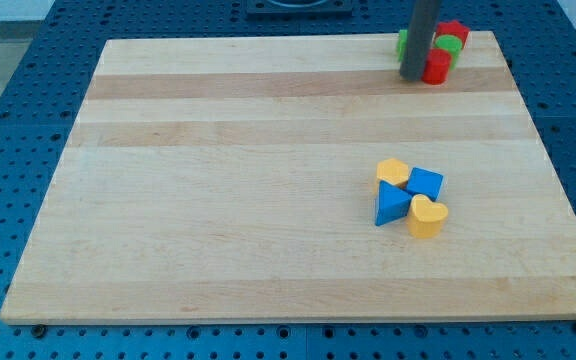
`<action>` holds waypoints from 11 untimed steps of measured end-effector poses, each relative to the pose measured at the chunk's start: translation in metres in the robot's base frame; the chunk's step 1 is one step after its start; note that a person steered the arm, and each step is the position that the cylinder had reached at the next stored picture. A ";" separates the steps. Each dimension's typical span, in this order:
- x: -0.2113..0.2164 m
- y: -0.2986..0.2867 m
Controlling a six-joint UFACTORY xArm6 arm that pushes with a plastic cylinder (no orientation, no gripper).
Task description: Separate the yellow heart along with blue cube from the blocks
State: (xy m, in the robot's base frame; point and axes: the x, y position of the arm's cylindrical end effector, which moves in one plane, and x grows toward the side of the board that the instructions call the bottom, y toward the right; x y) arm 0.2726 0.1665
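Your pale wooden worktop (pixel 268 200) carries 2 clusters. At the view's top right, the dark rod's tip (pixel 409 76) touches the red and green blocks (pixel 438 55); it has no jaws. Well apart, lower right, the yellow heart (pixel 427 216) and blue cube (pixel 426 183) touch a blue wedge (pixel 391 204) and a yellow block (pixel 392 172). Separation isn't begun; next, bring the tip down beside that cluster.

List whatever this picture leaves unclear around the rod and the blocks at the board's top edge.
- Camera view: my tip sits against the red block; actual contact cannot be told.
- Green blocks: the rod covers part of them, so their count and shapes are unclear.
- Upper red block: half hidden behind the green, shape unreadable.
- Rod's upper part: cut off by the view's top.
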 end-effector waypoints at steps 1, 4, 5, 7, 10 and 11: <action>0.006 -0.009; 0.127 0.073; 0.218 0.086; 0.338 -0.005; 0.269 -0.047; 0.248 -0.047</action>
State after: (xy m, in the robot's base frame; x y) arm 0.5201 0.1196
